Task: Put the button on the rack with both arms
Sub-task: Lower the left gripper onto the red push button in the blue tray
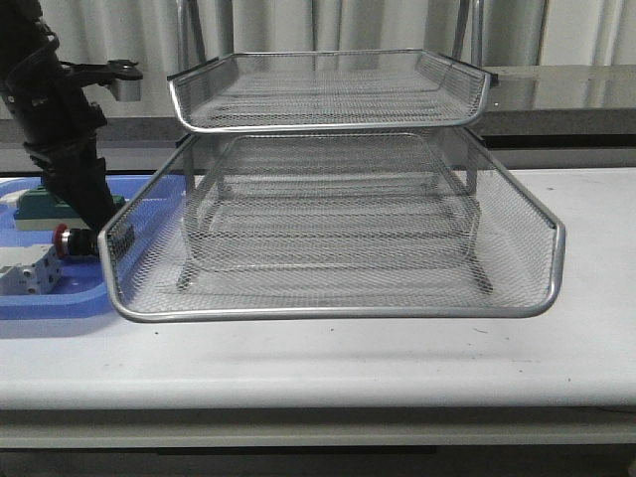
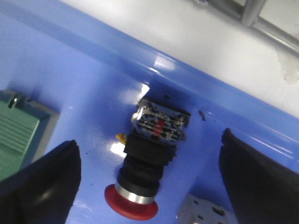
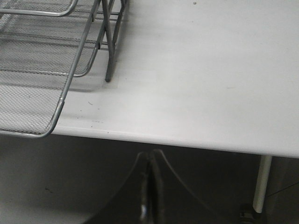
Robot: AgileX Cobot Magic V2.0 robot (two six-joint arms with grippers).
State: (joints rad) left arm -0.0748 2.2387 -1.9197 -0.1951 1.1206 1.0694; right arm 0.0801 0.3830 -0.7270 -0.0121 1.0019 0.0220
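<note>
L gripper (image 2: 149, 186) wide open, empty, astride button (image 2: 147, 163) | axis along fingers, cap nearest | R gripper (image 3: 150, 186) closed, empty, far off

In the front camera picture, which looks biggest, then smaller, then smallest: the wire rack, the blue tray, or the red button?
1. The rack, by far the largest.
2. The blue tray, only partly in the picture.
3. The button, just a tiny red cap beside the left arm.

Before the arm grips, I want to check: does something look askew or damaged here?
Nothing looks damaged. The button lies on its side in the blue tray, between the open left gripper fingers. The rack stands level.
</note>
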